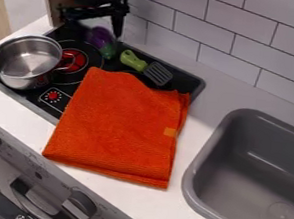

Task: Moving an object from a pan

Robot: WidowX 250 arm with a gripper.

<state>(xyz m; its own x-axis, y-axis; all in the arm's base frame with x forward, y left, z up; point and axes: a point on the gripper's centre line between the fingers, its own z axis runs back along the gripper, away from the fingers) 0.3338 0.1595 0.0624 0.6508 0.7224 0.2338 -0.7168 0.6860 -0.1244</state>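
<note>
White tiles [221,17] backed the tool [92,27], which we saw spread, seemingly empty, the purple toy [101,37] just below it, the pan [20,83] to its lower left.

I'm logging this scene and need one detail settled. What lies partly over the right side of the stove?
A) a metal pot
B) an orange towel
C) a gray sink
B: the orange towel drapes from the stove onto the white counter.
</note>
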